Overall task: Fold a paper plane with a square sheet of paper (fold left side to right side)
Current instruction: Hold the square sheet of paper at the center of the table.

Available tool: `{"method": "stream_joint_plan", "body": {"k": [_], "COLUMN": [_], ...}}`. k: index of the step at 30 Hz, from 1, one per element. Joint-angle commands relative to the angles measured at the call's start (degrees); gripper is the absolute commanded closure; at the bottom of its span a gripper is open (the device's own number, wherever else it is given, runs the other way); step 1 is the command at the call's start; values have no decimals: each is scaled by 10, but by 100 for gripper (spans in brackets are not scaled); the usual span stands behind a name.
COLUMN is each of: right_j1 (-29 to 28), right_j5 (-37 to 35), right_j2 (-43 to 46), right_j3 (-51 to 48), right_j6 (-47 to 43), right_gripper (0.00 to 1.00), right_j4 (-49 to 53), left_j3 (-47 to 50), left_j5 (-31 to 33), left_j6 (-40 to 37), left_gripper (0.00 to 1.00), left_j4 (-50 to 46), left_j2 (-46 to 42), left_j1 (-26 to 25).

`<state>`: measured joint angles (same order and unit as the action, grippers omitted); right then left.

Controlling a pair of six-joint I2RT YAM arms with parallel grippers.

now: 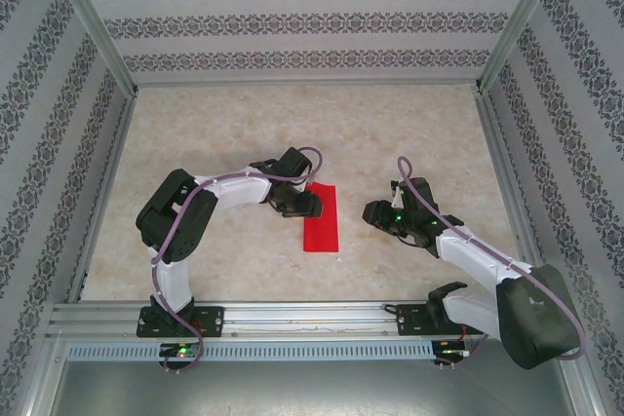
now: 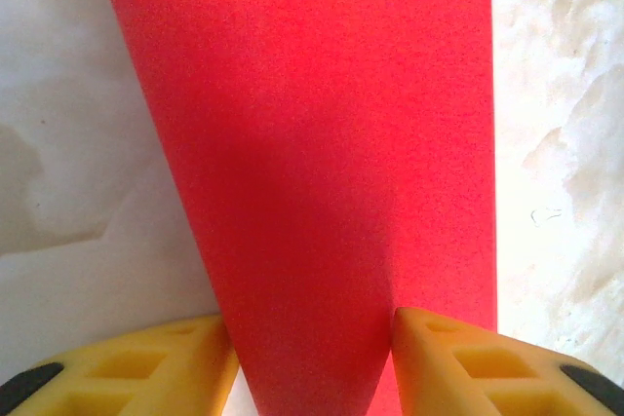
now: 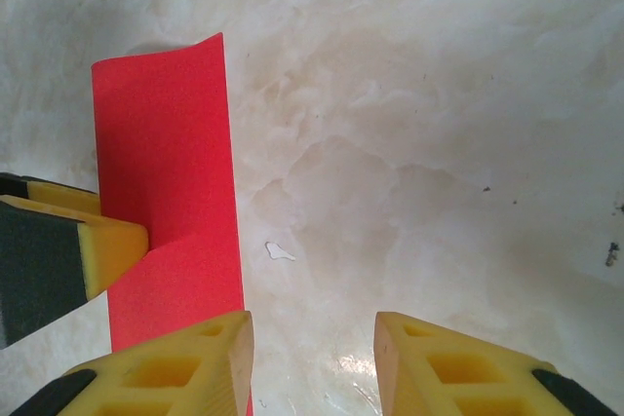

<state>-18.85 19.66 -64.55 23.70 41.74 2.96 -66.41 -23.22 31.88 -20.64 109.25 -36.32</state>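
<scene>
Though narrow, paper (image 1: 323, 226) under left hand (image 1: 310, 204)

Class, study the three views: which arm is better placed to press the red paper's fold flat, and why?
Left. The left hand is at the red paper, whose raised flap passes between its fingers. The right hand hangs open over the table, apart from the paper.

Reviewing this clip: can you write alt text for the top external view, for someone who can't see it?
A bright red sheet of paper, folded over into a narrow strip, lies near the middle of a marbled table. The left hand is at the strip's upper left edge. The right hand is off to the right, clear of the paper.
</scene>
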Motion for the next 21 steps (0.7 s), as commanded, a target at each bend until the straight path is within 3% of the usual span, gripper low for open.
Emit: {"method": "stream_joint_plan", "body": {"k": [1,9,13,21], "right_j1": [-3,-60,-105,-126], "right_j5": [25,84,90,88], "right_j2": [-13,-98,-201,-278], "right_j3": [-6,24,81,122], "right_j6": [8,45,51,58], "right_gripper": [63,81,97,100], "right_j4": [-23,-118,-152,-175], "left_j3": [16,15,13,12], "left_j5": [41,40,46,51], "left_j6": [-10,-9,-12,-15], "left_gripper": [52,52,52,52], "left_j4": [10,10,7,3], "left_j2": [63,63,65,64], "left_j1": [-16,-17,-16,-16]}}
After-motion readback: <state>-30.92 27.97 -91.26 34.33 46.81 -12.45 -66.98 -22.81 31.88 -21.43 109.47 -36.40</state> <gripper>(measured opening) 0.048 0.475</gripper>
